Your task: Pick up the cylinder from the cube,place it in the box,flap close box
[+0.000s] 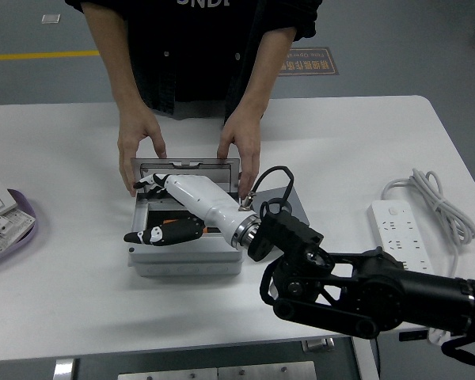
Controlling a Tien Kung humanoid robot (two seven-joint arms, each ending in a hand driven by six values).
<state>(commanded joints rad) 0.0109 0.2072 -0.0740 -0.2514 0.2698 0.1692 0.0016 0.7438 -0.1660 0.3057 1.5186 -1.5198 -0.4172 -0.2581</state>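
Robot's right hand (170,210) spread above the open grey box (186,257) on the white table (340,150).
From the head view, nothing is grasped; an orange cylinder (168,222) is glimpsed beneath it. The box's far rim is gripped by a person's hands (239,150). The grey cube (285,198) is seen just beside the box.

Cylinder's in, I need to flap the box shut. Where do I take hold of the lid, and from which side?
Take the lid by its top edge, reaching over from the near side. It stands open along the far wall of the box, so it should swing down toward you. The person's hands rest on both lid corners, so aim mid-edge. The right robot hand is open over the box interior.
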